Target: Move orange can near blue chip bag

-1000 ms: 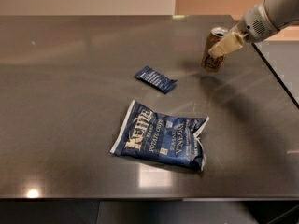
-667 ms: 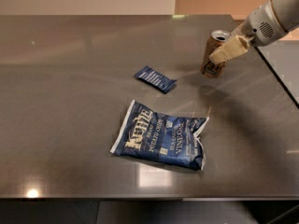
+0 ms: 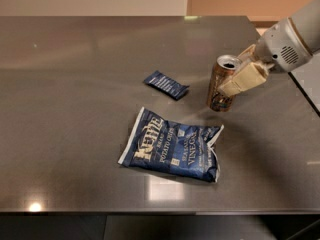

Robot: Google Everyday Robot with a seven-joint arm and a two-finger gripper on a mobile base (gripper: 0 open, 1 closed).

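- While the arm (image 3: 292, 36) reaches in from the right edge of the view, the gripper (image 3: 232, 74) sits at the upper half of the orange can (image 3: 216, 86); its two tan fingers (image 3: 245, 78) are pressed against the can, one across the near side and one behind the rim, so the can is pinched between them.
- Held that way, the orange can stands upright between the fingers, its body running down below them; its silver top with the dark open mouth shows just left of the rear finger; its base is at the table (image 3: 75, 59) or just above it, and whether it touches the surface cannot be told.
- Below the gripper and to its left lies the blue chip bag (image 3: 172, 146), flat on the table with its white lettering face up; the bag's upper right corner is the part closest to the can, near it but not touching, with a strip of bare table between them.
- Level with the gripper and further to its left lies a small dark-blue packet (image 3: 166, 85), flat and turned askew; it is apart from the can and apart from the bag, and sits above the bag's upper edge.
- On the far side of the gripper from the bag, the wrist widens into a pale grey housing; beneath the arm, to the gripper's right, the dark right edge of the table runs diagonally toward the lower right corner of the view.
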